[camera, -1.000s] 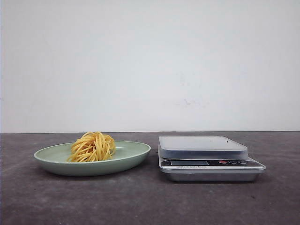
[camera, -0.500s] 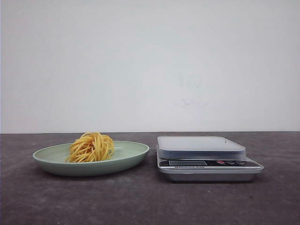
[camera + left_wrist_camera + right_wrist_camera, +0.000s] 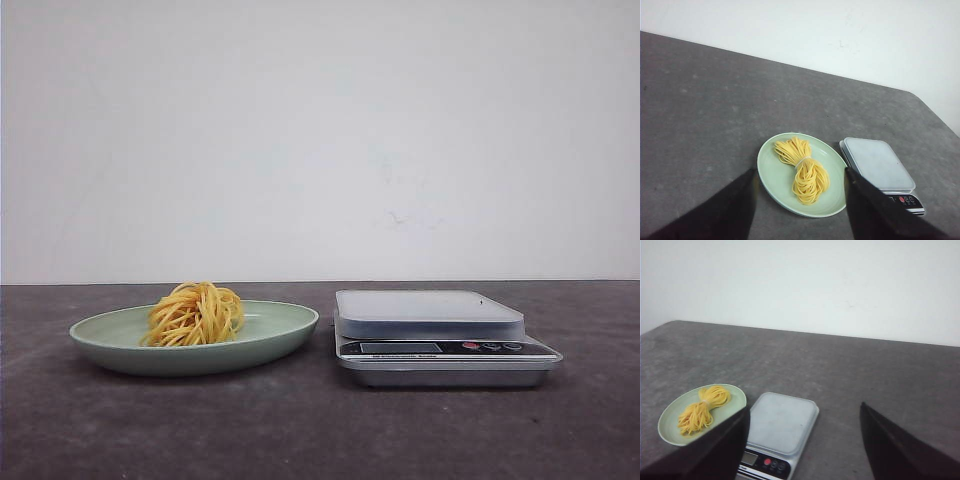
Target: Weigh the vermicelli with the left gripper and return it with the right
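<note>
The vermicelli (image 3: 196, 314), a yellow-orange nest of thin strands tied at the middle, lies on a pale green plate (image 3: 280, 335) at the table's left. It also shows in the left wrist view (image 3: 804, 172) and in the right wrist view (image 3: 702, 409). A silver kitchen scale (image 3: 432, 322) stands right of the plate, its platform bare. My left gripper (image 3: 800, 172) is open, high above the plate, its dark fingers (image 3: 730, 210) either side of the noodles. My right gripper (image 3: 804, 410) is open above the scale (image 3: 780, 424). Neither gripper shows in the front view.
The plate (image 3: 774, 175) and scale (image 3: 879, 164) stand close together on a dark grey table (image 3: 300, 430). A white wall rises behind the table's far edge. The table runs well past the scale on the right.
The front view has not shifted, so plate and scale sit where they did a second ago. Nothing on the table itself moved.
</note>
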{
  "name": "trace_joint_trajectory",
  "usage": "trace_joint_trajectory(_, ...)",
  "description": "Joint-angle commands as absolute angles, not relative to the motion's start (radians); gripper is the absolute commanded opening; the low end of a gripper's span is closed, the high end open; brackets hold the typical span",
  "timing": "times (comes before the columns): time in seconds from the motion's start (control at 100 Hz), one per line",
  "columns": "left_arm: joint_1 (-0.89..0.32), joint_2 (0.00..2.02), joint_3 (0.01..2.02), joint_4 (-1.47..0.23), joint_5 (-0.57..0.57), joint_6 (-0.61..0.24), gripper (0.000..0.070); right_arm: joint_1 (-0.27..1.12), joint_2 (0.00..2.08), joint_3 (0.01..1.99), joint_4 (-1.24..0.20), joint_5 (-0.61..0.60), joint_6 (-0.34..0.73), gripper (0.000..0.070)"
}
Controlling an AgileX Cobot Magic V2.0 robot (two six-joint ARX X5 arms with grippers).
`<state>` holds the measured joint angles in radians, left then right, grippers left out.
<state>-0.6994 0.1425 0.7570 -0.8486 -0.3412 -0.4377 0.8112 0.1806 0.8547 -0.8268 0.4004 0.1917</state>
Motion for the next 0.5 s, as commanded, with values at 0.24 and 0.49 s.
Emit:
trace_joint_trajectory(0.24, -0.704, 0.142, 0.764, -0.825, -0.393, -0.379, 0.0008, 0.819, 0.187, 0.774, -0.700, 0.389, 0.210, 0.0010)
trace_joint_trajectory(0.49, -0.704, 0.142, 0.765, -0.800, -0.395, -0.379, 0.0013, 0.819, 0.187, 0.774, -0.701, 0.393, 0.228, 0.0011)
